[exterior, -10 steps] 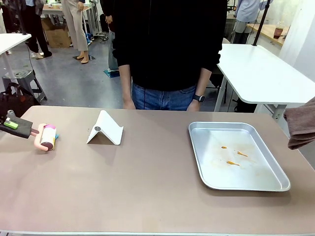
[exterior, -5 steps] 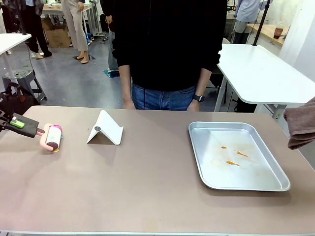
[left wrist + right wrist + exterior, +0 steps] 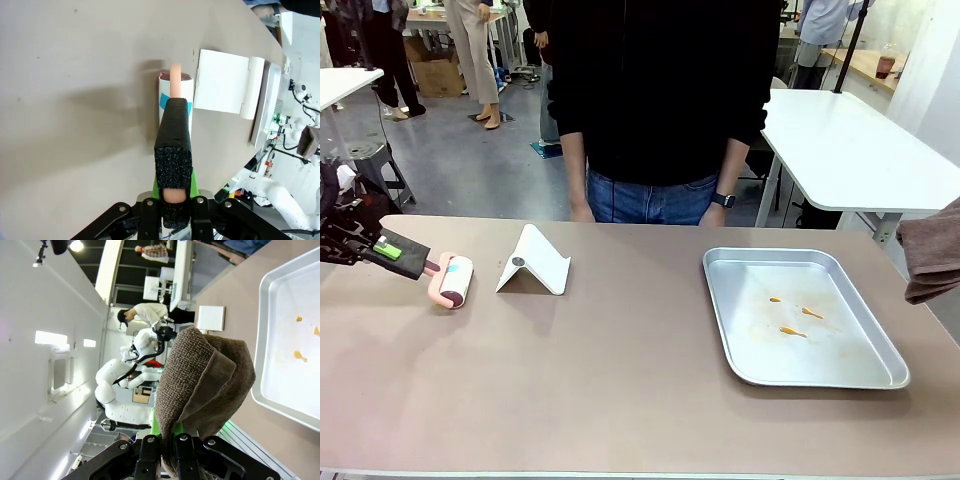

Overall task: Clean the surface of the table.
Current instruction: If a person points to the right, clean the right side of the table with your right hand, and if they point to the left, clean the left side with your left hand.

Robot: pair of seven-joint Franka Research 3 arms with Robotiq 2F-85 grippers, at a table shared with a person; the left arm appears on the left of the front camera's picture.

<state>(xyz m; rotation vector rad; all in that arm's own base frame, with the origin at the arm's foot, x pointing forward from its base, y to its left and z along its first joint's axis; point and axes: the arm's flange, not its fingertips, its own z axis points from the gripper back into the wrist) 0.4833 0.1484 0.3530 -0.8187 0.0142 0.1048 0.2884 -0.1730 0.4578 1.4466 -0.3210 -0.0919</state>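
The brownish-taupe table (image 3: pixel 620 390) stretches across the front view. A lint roller (image 3: pixel 453 281) with a pink frame and white roll rests on the table's far left. My left gripper (image 3: pixel 405 258) is shut on its black foam-wrapped handle. In the left wrist view the green-padded gripper (image 3: pixel 172 197) clamps that handle (image 3: pixel 173 150), and the roll (image 3: pixel 169 97) lies flat on the table (image 3: pixel 75 100). My right gripper (image 3: pixel 172 440) is shut on a brown towel (image 3: pixel 205 385). That towel (image 3: pixel 932 250) hangs in the air past the table's right edge.
A silver tray (image 3: pixel 760 345) with orange smears lies on the right half of the table. A folded white stand (image 3: pixel 533 262) sits just right of the roller. A person in black stands at the far edge, hands down. A white-topped table (image 3: pixel 850 150) stands behind at right.
My left gripper has pushed the lint roller to the right and slightly farther across the table, closer to the white stand. The right gripper and towel have stayed still.
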